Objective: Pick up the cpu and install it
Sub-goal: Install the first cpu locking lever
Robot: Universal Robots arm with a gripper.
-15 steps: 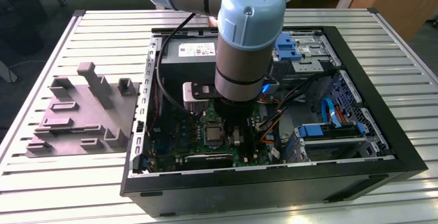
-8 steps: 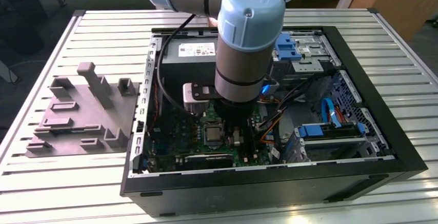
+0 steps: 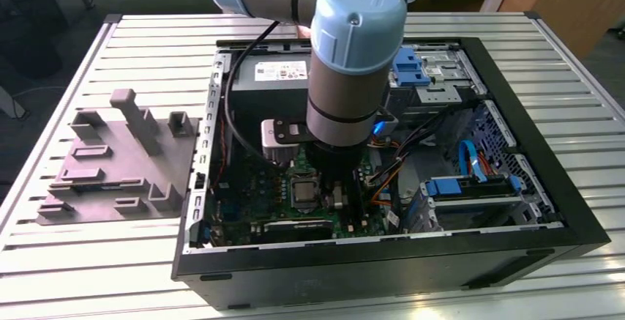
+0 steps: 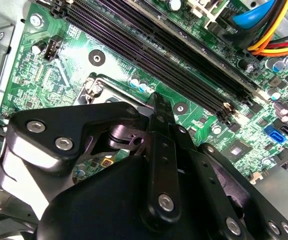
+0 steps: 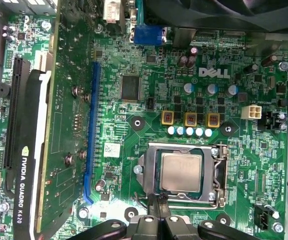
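Observation:
The cpu (image 5: 181,172), a small silvery-grey square, lies flat inside the metal socket frame (image 5: 219,172) on the green motherboard (image 5: 134,65). In the first wrist view my gripper (image 5: 158,201) hovers just off one edge of the socket, shut, with nothing between its dark fingers. The second wrist view shows the gripper (image 4: 156,100) with its narrow tips pressed together above the socket's corner (image 4: 101,87). In the exterior view the arm reaches down into the open computer case (image 3: 391,261), with the gripper (image 3: 337,195) next to the socket (image 3: 301,187).
A grey moulded tray (image 3: 113,162) with raised blocks sits on the slatted table at the exterior view's left. A graphics card (image 5: 26,165) stands beside the socket, and memory slots (image 4: 184,55) run along its other side. Cables (image 4: 274,30) and blue drive brackets (image 3: 469,188) crowd the case.

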